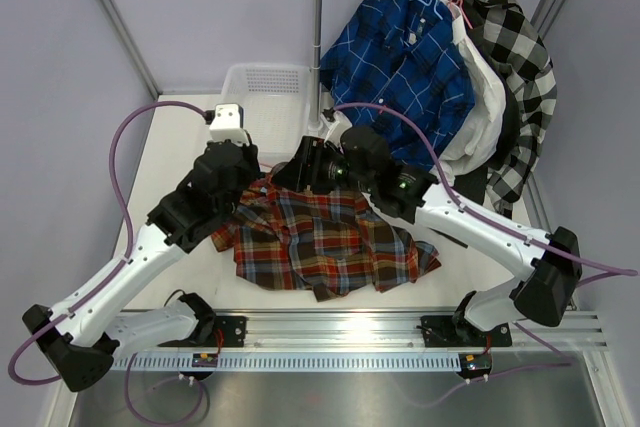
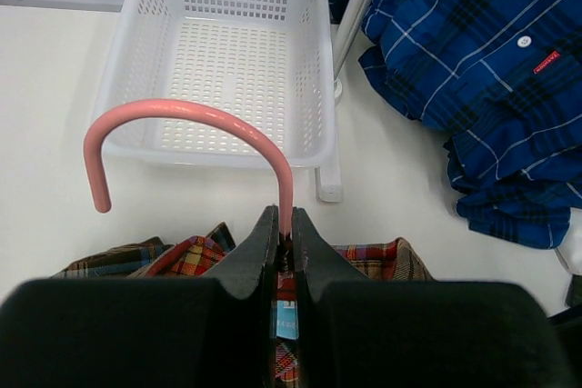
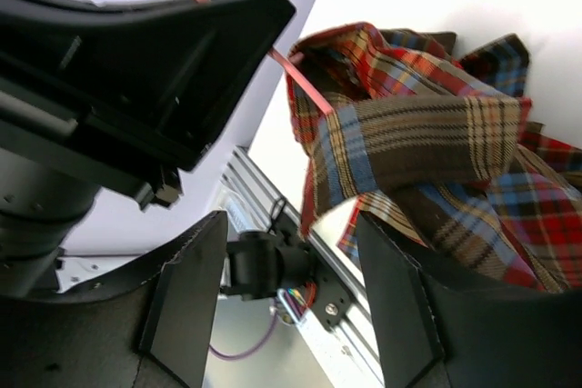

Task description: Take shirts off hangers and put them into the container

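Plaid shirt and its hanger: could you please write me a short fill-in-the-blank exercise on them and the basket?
1. The left gripper is shut on the neck of a ___ hanger.
2. The plaid shirt lies on the ___, not in the basket.
3. The basket is ___.
4. The right gripper, next to the plaid shirt, is ___.

Missing words: pink; table; empty; open.
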